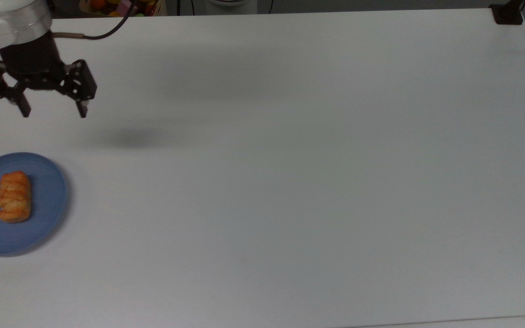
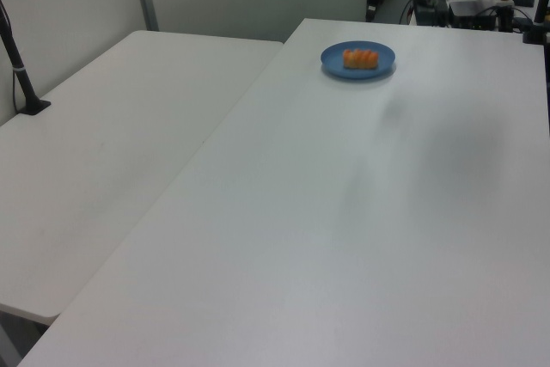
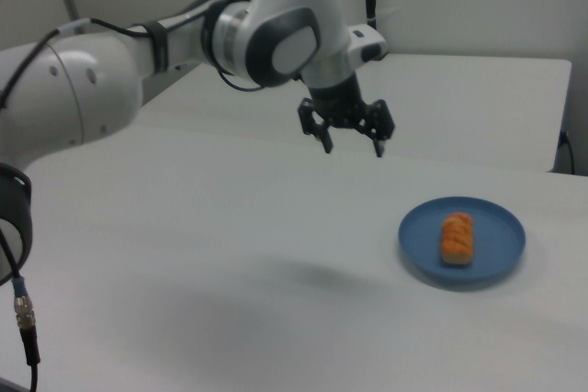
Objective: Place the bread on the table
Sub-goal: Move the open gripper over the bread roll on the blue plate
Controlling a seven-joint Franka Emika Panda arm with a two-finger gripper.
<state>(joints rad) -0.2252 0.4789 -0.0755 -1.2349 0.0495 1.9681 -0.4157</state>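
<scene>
Bread [image 1: 14,197]: lying on the blue plate [image 1: 48,200], roughly at its middle, long axis up-down in the top view; in the left view [image 2: 360,58] at the far end of the table.
Plate: on the table [image 1: 290,182], at the top view's left edge.
Gripper [image 1: 54,111]: hanging above the table, fingers spread wide, nothing between them; above the plate in the top view, well apart from the bread; in the right view [image 3: 352,146] up and to the right view's left of the plate.
Shadow [image 1: 126,138]: soft dark patch on the table, beside the gripper.
</scene>
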